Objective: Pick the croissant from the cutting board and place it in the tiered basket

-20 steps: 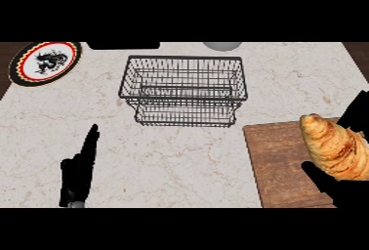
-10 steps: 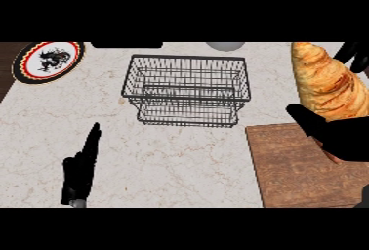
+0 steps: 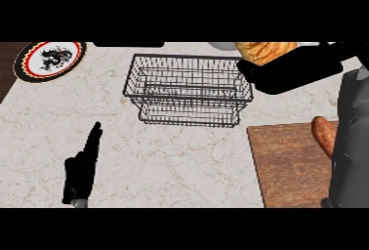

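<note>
The golden croissant is held up above the counter at the far right corner of the wire tiered basket. My right hand is shut on it, curled around its lower part and hiding much of it. The grey right forearm runs down the right edge, across the wooden cutting board. My left hand rests open at the lower left, fingers straight, well clear of the basket.
A round plate with a black dragon and a red rim lies at the far left. A grey round object peeks in behind the basket. An orange-brown oblong item lies on the board, partly hidden by the forearm.
My right hand has carried the croissant up off the board and leftward, from the right edge to the basket's far right corner. The left hand has not moved.
</note>
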